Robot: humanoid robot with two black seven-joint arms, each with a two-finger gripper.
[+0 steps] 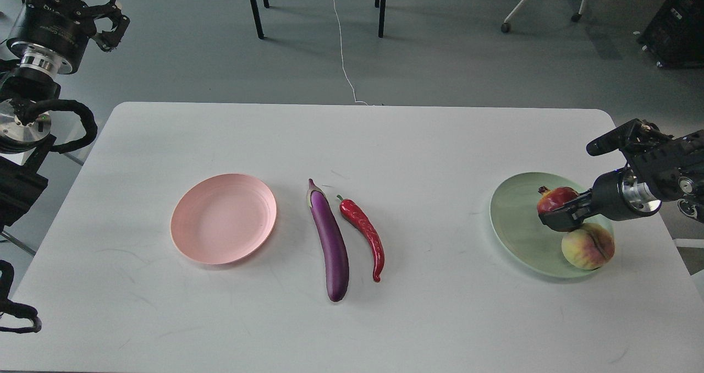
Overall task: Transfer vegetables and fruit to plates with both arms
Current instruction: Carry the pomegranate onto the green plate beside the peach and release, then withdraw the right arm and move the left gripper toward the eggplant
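My right gripper (562, 212) is shut on the dark red pomegranate (555, 198) and holds it low over the pale green plate (511, 221) at the right. The yellow-pink peach (587, 246) lies on that plate, touching the gripper's underside. The purple eggplant (329, 241) and the red chili pepper (364, 233) lie side by side at the table's middle. The pale pink plate (223, 218) sits left of them with nothing on it. My left gripper (110, 18) is raised off the table's far left corner, its prongs spread and holding nothing.
The white table (352, 318) ends just right of the green plate. Chair legs (254, 7), a white cable (341, 37) and a black case (676, 23) are on the floor behind the table.
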